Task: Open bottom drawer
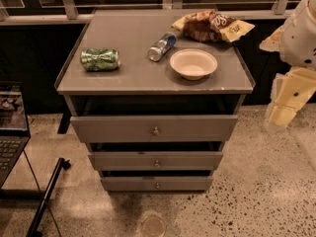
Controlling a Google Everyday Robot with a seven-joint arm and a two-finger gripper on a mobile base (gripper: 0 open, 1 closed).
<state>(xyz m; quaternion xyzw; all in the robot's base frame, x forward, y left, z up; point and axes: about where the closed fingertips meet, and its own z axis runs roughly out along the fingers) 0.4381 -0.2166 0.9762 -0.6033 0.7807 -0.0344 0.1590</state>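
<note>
Laptop at nine o'clock, out of the way. Green can lies on the cabinet. Bottom drawer sits at six o'clock. I'd pinch its tiny knob and pull straight out. Bowl is no obstacle. Gripper hangs at three o'clock, well apart from the drawer. The gripper is open.

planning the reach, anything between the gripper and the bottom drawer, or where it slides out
Nothing visible does. The gripper hangs right of the cabinet, higher than its top; only bare floor lies between it and the bottom drawer, and in front of that drawer.
</note>
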